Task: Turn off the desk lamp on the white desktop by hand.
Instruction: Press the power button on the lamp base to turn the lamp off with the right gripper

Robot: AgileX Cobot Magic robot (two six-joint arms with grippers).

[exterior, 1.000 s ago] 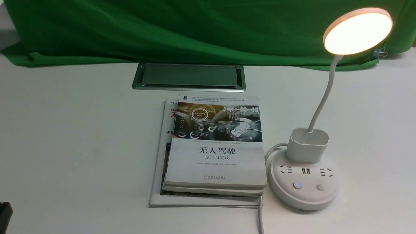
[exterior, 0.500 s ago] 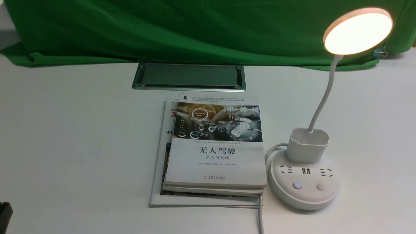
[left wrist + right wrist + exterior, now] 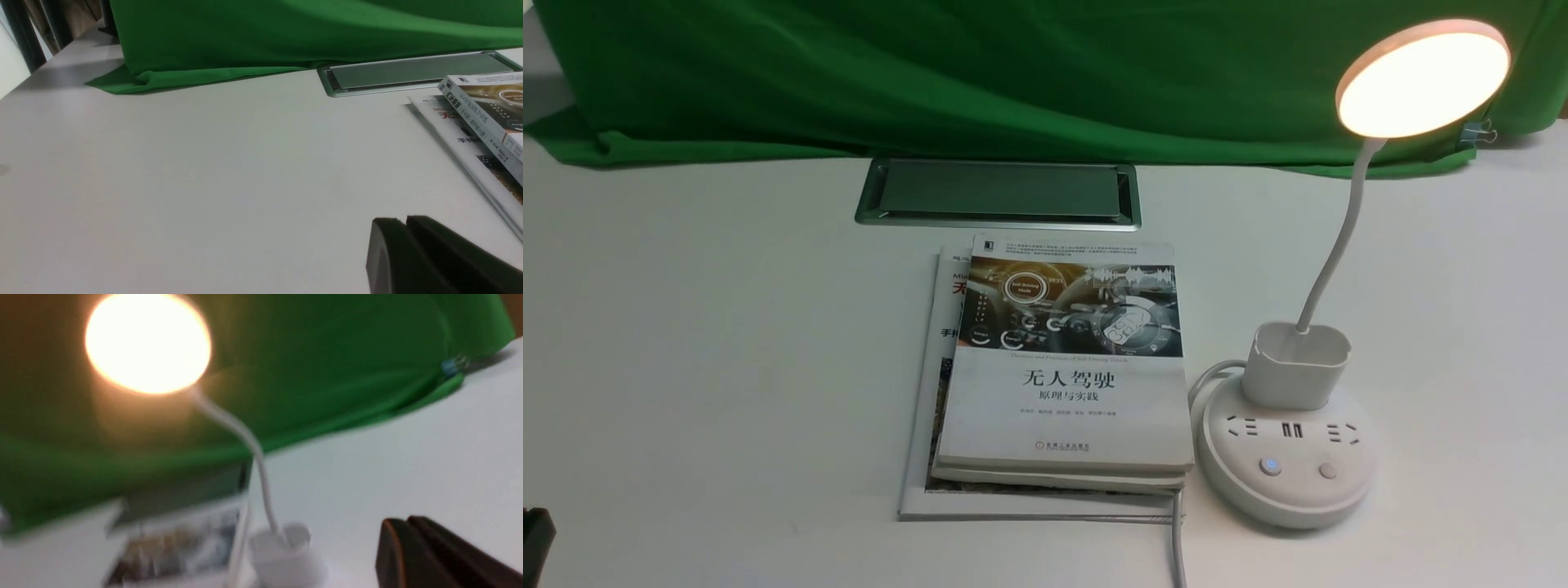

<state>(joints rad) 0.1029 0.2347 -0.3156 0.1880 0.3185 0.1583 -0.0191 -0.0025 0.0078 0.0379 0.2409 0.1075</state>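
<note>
The desk lamp (image 3: 1294,371) stands on the white desktop (image 3: 727,343) at the right, its disc head (image 3: 1423,77) lit warm. Its round base (image 3: 1282,457) has sockets and two buttons; the left button (image 3: 1269,466) glows blue. The lamp also shows blurred in the right wrist view (image 3: 282,547). My right gripper (image 3: 402,524) is shut and empty, to the right of the lamp holder, and is out of the front view. My left gripper (image 3: 402,222) is shut and empty over bare desk, left of the books; only a black corner of it (image 3: 535,531) shows at the front view's lower left.
A stack of books (image 3: 1062,367) lies just left of the lamp base, over its white cable (image 3: 1176,547). A grey metal cable hatch (image 3: 996,192) is set in the desk behind the books. Green cloth (image 3: 1013,73) covers the back.
</note>
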